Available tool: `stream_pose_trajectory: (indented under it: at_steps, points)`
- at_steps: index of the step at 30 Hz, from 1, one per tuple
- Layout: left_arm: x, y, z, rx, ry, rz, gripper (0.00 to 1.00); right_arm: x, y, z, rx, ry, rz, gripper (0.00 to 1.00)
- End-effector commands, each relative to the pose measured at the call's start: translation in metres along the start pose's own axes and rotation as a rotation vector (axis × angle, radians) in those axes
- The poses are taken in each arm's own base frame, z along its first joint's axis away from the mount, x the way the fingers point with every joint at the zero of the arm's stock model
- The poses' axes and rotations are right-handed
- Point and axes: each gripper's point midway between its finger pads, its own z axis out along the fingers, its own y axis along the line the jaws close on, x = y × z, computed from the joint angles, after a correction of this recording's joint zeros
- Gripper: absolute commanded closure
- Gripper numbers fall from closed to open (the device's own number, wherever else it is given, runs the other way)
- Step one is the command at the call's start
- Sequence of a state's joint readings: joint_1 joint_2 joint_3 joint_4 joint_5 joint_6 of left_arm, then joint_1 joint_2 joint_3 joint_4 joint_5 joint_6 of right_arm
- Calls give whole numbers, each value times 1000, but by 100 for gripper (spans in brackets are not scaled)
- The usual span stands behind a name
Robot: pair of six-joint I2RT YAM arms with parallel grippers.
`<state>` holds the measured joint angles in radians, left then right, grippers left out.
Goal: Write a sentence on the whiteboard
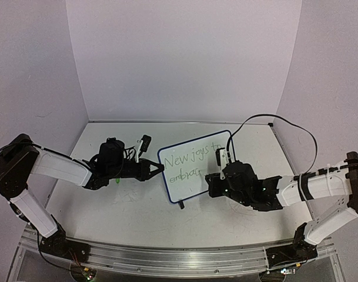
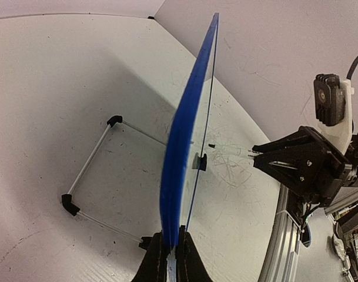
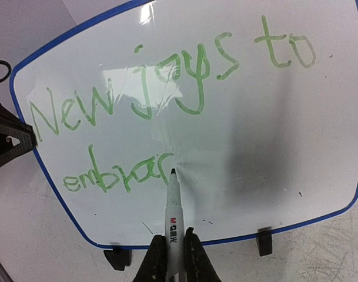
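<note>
At the middle of the scuffed white surface (image 1: 137, 220), the whiteboard (image 1: 193, 189) stands nearly upright on its long edge, with two small black feet (image 3: 262, 243) under its lower rim. The left jaws are clenched on the blue rim at the board's left edge and hold it there. In the left wrist view the board appears edge-on, and a thin wire frame (image 2: 90, 160) with black corner caps reaches out from its back along the surface.

The sentence (image 1: 190, 160) is written in green across the board's face. Its top line reads "New joys to", and the lower line reaches about as far as "embra" plus one more partly formed letter. The right jaws are closed around a white marker (image 3: 174, 214), gripping its barrel, with the black tip pointing at the board. The tip sits just past the last green stroke of the lower line. Whether it actually touches the face cannot be told.
</note>
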<state>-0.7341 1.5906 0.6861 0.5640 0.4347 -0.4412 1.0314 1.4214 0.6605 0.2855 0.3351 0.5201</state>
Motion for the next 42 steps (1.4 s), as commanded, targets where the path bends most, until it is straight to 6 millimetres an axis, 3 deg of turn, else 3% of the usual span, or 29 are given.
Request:
stream_pose_trajectory:
  at_steps: [1,8,22,42]
  points:
    - [2,-1,0,-10,29,9,100,-10,-3,-1,4,-26,10,100]
    - [2,-2,-1,-8,27,11,100,-9,1,9,9,-19,5,100]
    - [3,-4,-1,1,32,12,100,-20,-18,9,88,-71,29,100]
    - [5,-3,0,1,39,10,100,-29,-4,14,44,-80,2,100]
